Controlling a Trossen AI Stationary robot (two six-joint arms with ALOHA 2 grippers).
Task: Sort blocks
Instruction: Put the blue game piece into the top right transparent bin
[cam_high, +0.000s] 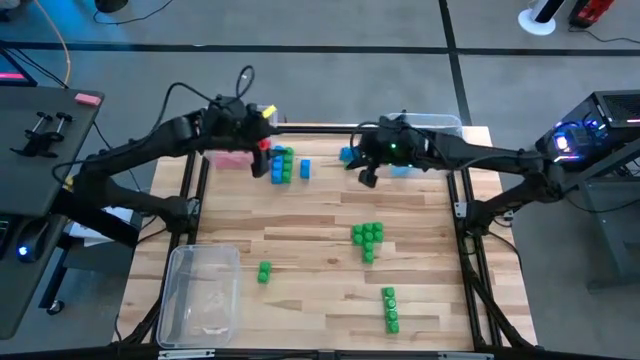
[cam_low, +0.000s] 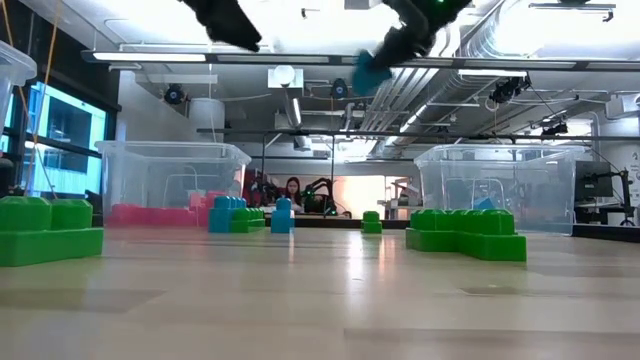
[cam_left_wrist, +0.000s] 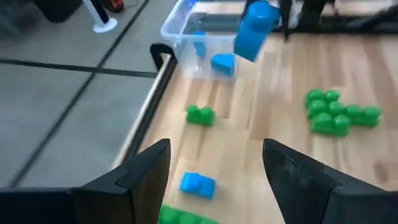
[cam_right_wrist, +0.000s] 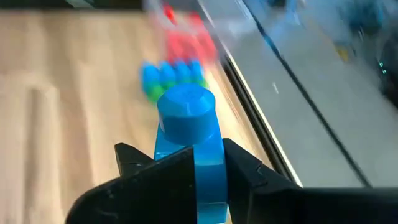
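Observation:
My right gripper (cam_high: 358, 165) hangs high over the far middle of the table, shut on a blue block (cam_right_wrist: 186, 124); the low view shows that block (cam_low: 370, 72) well above the tabletop. My left gripper (cam_left_wrist: 214, 162) is open and holds nothing, raised at the far left (cam_high: 258, 148) beside a clear bin with red blocks (cam_high: 232, 158). A blue-and-green cluster (cam_high: 282, 165) and a single blue block (cam_high: 305, 168) lie on the wood between the two grippers. Green blocks lie further toward the near edge: a cluster (cam_high: 367, 238), a single one (cam_high: 264, 271) and a short row (cam_high: 390, 308). My right gripper pinches the blue block's two opposite side faces (cam_right_wrist: 208, 162) between its two fingers. The block's round stud (cam_right_wrist: 185, 102) points forward, away from the wrist, and the fingers slant downward. The block is lifted clear of the table and of every other block.
A clear bin holding blue blocks (cam_left_wrist: 199, 37) stands at the far right (cam_high: 425, 130). Another clear bin (cam_high: 203, 295) sits at the near left corner. Green blocks lie across the table's middle and near right (cam_high: 320, 300). A person sits in the room far behind the table (cam_low: 294, 190).

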